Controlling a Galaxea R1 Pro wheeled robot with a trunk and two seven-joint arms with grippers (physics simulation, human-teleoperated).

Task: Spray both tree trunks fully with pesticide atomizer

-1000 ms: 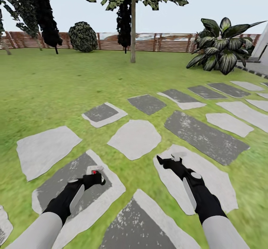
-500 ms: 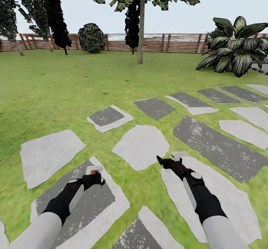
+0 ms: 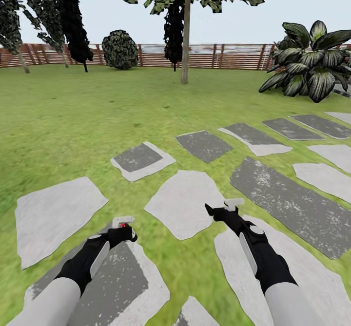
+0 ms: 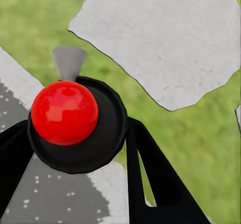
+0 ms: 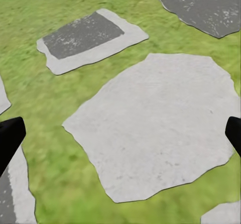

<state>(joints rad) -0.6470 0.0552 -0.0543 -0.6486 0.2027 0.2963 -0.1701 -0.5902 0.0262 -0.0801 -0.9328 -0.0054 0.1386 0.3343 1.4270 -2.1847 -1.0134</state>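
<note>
Grass lawn (image 3: 73,121) spreads ahead of me, crossed by grey stepping stones (image 3: 185,201) and closed off by a brown slatted fence (image 3: 229,55). One tree trunk (image 3: 185,48) rises far across the lawn, well apart from both hands. My left fingers (image 3: 123,222) hang over a dark stone; I cannot tell their gap. My right fingers (image 3: 226,205) are spread wide, holding nothing, above the pale stone.
</note>
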